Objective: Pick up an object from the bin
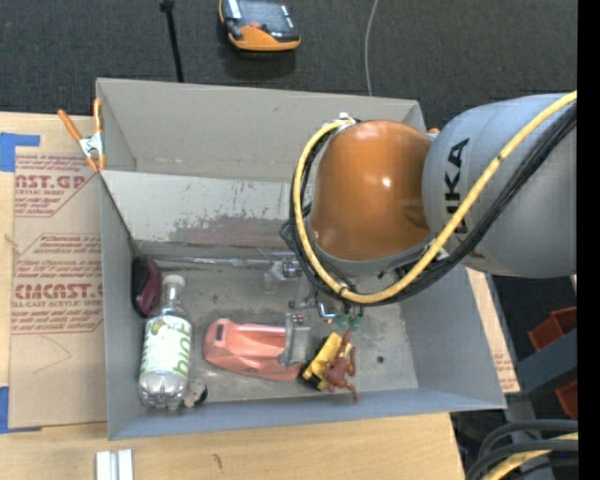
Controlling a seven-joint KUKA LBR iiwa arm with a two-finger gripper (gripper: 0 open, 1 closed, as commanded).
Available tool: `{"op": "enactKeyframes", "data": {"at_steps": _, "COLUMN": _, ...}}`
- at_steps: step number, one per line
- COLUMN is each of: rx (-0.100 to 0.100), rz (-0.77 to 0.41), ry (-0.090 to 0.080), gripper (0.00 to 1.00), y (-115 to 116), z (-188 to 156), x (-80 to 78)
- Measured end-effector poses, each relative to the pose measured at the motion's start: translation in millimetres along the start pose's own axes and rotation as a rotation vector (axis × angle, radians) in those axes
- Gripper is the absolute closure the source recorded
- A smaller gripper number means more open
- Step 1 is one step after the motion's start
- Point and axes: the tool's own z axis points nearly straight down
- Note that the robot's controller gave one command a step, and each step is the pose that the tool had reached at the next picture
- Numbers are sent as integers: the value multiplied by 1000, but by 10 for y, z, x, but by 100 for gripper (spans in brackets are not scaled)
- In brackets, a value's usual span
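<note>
Gripper (297, 339) is found at right end of salmon-pink plastic object (239, 349), long axis left-right; grip state cannot be told.

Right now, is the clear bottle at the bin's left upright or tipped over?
Tipped over: the clear bottle lies flat on the floor of the bin, its whole side and green label showing.

Pretty clearly a robotics lab rig, not anybody's home: a big grey industrial arm (506, 187) with KUKA lettering and a glossy orange cover (370, 187) comes in from the right of the frame, yellow cables (305, 178) looped round its wrist. It hangs over a scuffed grey metal bin (234, 122), wooden desk (281, 450) along the bottom edge, and an orange-and-black handheld unit (260, 23) lies at top centre.
</note>
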Motion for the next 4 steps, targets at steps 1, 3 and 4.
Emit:
{"op": "enactKeyframes", "data": {"at_steps": 1, "rx": -1, "rz": 2, "ry": -8, "gripper": 0, "y": -6, "z": -38, "x": -17}}
{"op": "enactKeyframes", "data": {"at_steps": 3, "rx": 0, "rz": -123, "ry": -11, "gripper": 0, "y": -262, "z": 993, "x": 42}}
{"op": "enactKeyframes", "data": {"at_steps": 4, "rx": -2, "rz": -134, "ry": -25, "gripper": 0, "y": -279, "z": 1345, "x": 43}}
